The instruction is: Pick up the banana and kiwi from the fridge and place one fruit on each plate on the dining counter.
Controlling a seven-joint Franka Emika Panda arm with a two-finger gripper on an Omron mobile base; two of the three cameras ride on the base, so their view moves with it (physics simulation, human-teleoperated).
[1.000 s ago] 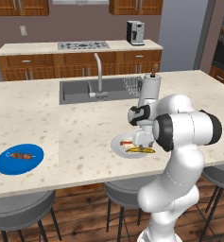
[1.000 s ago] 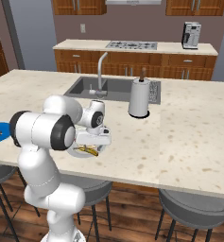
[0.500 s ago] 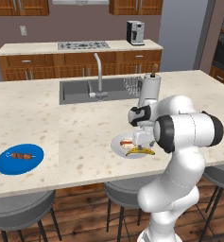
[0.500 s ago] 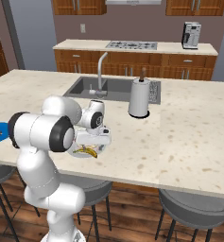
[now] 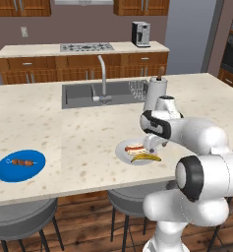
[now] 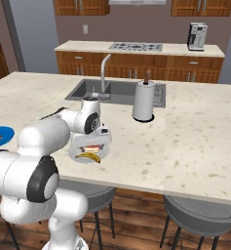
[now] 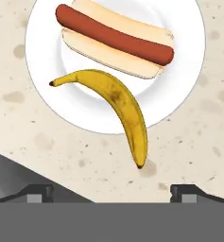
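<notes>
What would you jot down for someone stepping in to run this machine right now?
Pincer: open, holding nothing, poised just above the banana.
Banana: lying on the pale plate beside a hot dog, one tip hanging over the rim onto the dining counter.
Blue plate: at the counter's left end, carrying a small skewer, no fruit.
Done: banana delivered.
Left: fetch the kiwi from the fridge and set it on the blue plate.
</notes>
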